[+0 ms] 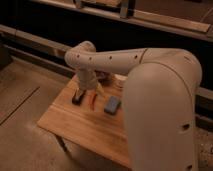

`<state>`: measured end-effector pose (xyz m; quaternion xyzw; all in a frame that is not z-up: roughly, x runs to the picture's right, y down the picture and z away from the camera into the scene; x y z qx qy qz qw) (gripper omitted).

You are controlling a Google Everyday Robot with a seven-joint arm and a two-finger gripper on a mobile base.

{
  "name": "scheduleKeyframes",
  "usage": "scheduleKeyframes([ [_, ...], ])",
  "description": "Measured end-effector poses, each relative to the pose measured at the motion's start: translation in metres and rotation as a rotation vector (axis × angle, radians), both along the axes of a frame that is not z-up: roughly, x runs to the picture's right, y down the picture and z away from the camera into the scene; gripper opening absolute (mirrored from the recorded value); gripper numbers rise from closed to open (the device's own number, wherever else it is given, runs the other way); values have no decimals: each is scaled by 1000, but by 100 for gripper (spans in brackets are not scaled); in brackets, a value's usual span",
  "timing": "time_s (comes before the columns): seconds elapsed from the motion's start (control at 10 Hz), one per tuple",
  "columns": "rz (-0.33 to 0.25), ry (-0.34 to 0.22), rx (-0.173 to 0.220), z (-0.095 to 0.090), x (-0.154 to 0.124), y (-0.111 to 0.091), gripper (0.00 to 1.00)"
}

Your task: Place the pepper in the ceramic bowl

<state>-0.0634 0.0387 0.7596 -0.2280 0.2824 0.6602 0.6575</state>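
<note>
The slender red pepper [92,100] lies on the wooden table [75,125], between a black block [77,98] on its left and a blue block [112,105] on its right. My gripper [87,92] hangs from the white arm [115,60] and points down just above and behind the pepper, close to the black block. The ceramic bowl [104,77] is only a dark sliver at the table's back edge, mostly hidden behind my arm.
A small pale cup [119,81] stands at the back of the table, partly behind the arm. My large white arm housing [160,110] covers the table's right side. A dark wall with a rail runs behind the table. The floor lies to the left.
</note>
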Motion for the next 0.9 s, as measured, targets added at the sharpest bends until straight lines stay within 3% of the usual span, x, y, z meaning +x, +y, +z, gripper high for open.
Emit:
scheduleKeyframes([
  [0.3, 24, 27, -14, 11, 23, -5, 80],
  [0.7, 34, 26, -14, 12, 22, -7, 80],
  [0.9, 71, 41, 29, 19, 36, -25, 80],
])
